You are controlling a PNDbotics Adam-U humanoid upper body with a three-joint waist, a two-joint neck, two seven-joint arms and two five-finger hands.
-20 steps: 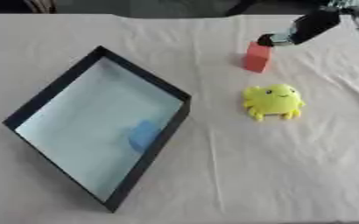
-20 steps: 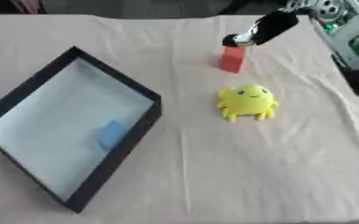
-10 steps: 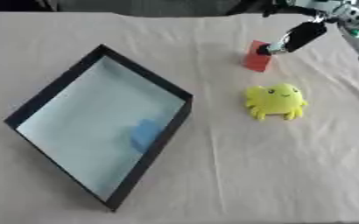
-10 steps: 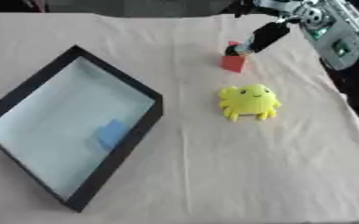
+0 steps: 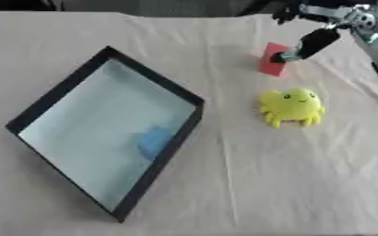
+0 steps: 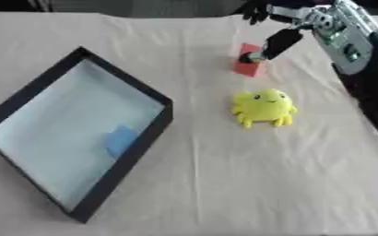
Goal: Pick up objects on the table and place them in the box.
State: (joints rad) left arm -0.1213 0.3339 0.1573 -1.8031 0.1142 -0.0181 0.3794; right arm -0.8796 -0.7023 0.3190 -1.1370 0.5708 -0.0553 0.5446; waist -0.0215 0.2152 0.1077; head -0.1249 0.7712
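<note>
A red block (image 5: 271, 60) stands upright on the cloth at the back right. My right hand (image 6: 309, 20) reaches in from the upper right corner; one straight black finger (image 6: 274, 44) hovers over the block's middle, and the other fingers are spread behind, apart from the block. A yellow plush toy with a smiling face (image 5: 291, 106) lies just in front of the block. The black-rimmed box (image 5: 191, 126) with a pale blue floor sits at the left, and a blue object (image 5: 153, 140) lies inside it. My left hand is not visible.
A beige wrinkled cloth (image 5: 256, 184) covers the table. My right forearm (image 6: 369, 69) runs down the right edge. The table's far edge lies just behind the block.
My right hand has swung down over the red block, its finger now pointing down and left. The block has stayed as it stood. The toy and box stay put.
</note>
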